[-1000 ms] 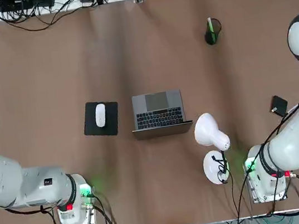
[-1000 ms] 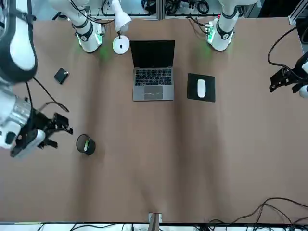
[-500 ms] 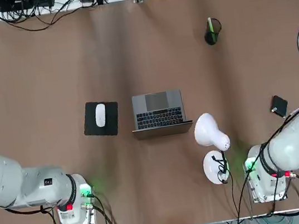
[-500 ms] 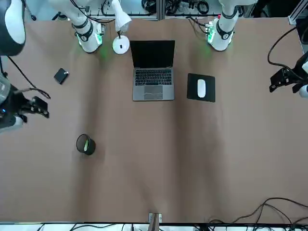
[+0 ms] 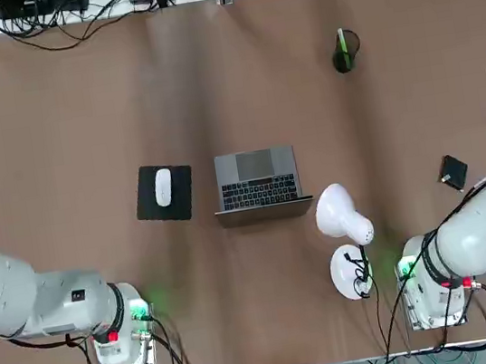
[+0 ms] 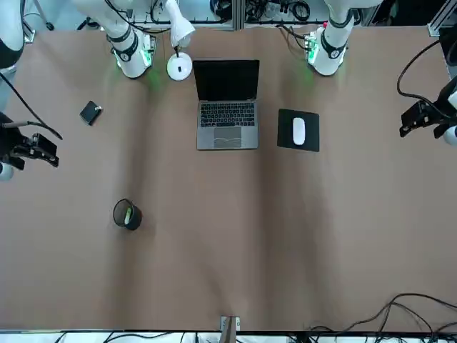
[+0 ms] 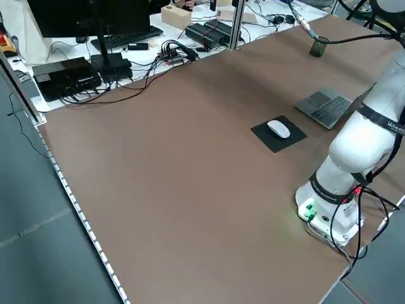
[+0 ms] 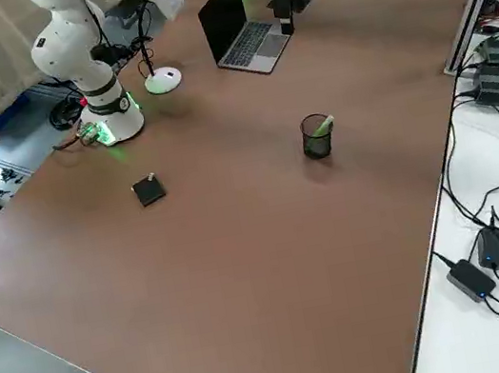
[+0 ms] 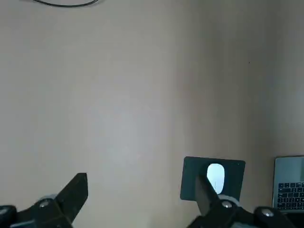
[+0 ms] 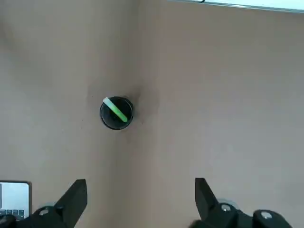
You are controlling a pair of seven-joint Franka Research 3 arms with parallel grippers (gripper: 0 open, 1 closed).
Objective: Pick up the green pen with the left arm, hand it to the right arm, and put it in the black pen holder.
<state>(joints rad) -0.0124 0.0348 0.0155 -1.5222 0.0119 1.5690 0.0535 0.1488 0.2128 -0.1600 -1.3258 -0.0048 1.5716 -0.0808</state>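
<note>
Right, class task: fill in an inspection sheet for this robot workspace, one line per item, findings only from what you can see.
Surface: brown table, flat.
Job's things: green pen leaning inside the black pen holder, on the right arm's side, far from the bases.
Clutter: laptop, mouse on mouse pad, white desk lamp, small black square object.
Grippers: left gripper open, empty, at the table's edge; right gripper open, empty, away from the holder.
Cables: bundles beyond the far edge and at both bases.
Surroundings: electronics on a side bench.
</note>
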